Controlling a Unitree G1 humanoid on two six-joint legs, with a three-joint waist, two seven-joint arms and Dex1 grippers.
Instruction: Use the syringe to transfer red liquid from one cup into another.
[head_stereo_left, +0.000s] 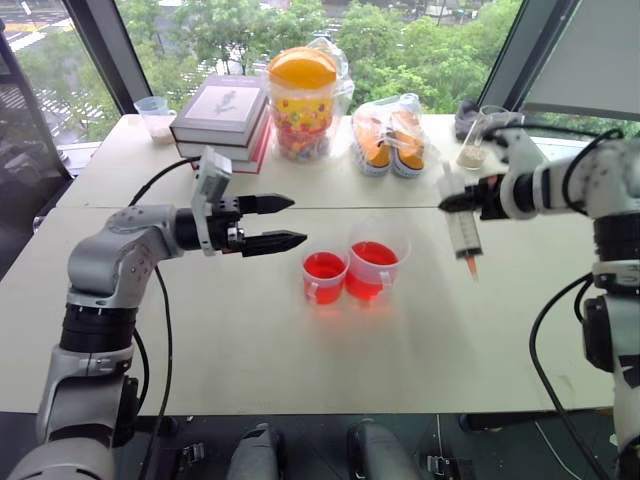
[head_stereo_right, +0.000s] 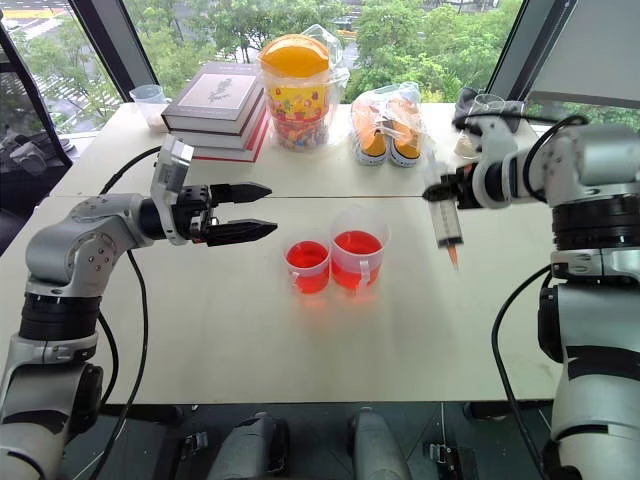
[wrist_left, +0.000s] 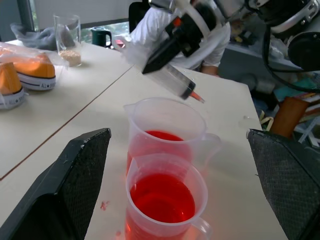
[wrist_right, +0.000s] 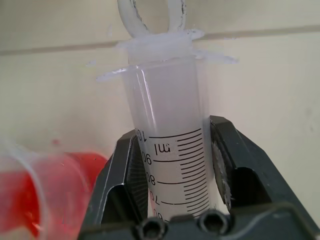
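Syringe (head_stereo_left: 462, 222) hung nozzle-down in the air to the right of the two cups (head_stereo_left: 352, 268), clamped around its barrel by the right gripper (wrist_right: 172, 165); its barrel looked empty, perhaps; red liquid (wrist_left: 162, 198) sat in both cups; the left gripper (head_stereo_left: 281, 222) hovered left of the cups, fingers apart.

Two cups of red liquid are counted on the table: a smaller one (head_stereo_left: 324, 276) and a taller one (head_stereo_left: 373, 268), touching each other. One syringe (head_stereo_left: 462, 226) is seen, clamped in the right gripper (head_stereo_left: 470, 196). Two clear cups holding beige powder are counted, one (head_stereo_left: 155, 118) at the far left corner and one (head_stereo_left: 474, 140) just behind the right gripper. Three stacked books (head_stereo_left: 222, 122), one candy jar (head_stereo_left: 301, 103) and one bagged pair of orange shoes (head_stereo_left: 391, 137) are counted.
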